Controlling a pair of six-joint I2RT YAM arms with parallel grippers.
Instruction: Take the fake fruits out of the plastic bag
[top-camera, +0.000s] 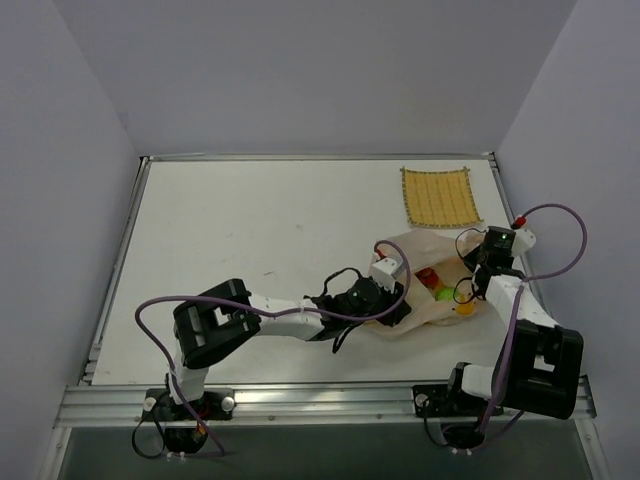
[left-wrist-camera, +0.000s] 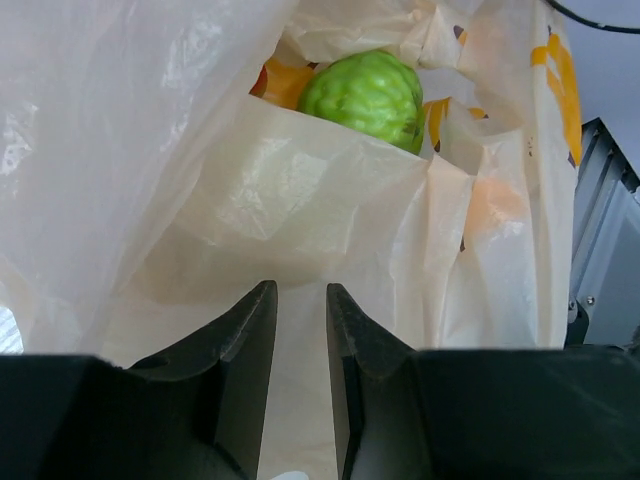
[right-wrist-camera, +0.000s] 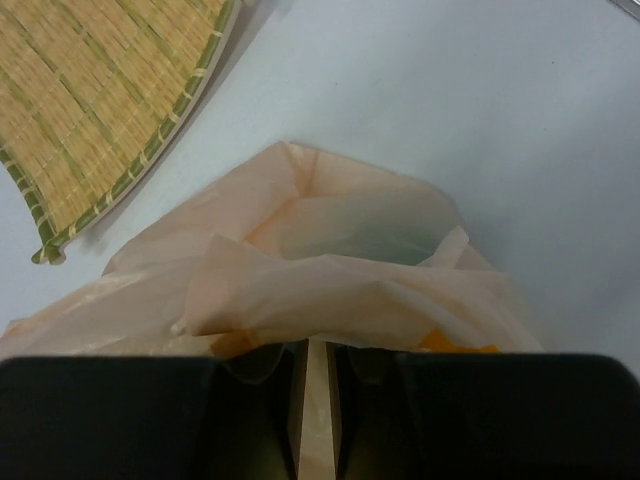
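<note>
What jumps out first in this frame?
The peach plastic bag on the table's right side stands out, pinched by the right gripper. Inside its open mouth sits a bright green fruit; a yellow woven mat lies just beyond.

A white table (top-camera: 250, 230) is seen, with a metal rail (top-camera: 300, 400) fixed along its near edge. Two things are laid directly on it. A crinkly peach-beige plastic bag (top-camera: 412, 247) is spread between the left gripper (left-wrist-camera: 300, 300) and the right gripper (right-wrist-camera: 312, 350), and its film is caught between the fingers of the right one. A yellow woven square mat (top-camera: 438, 196) with a green edge is laid flat ahead of the right gripper and to its left. It is set near the bag, with a strip of bare table between them.
</note>
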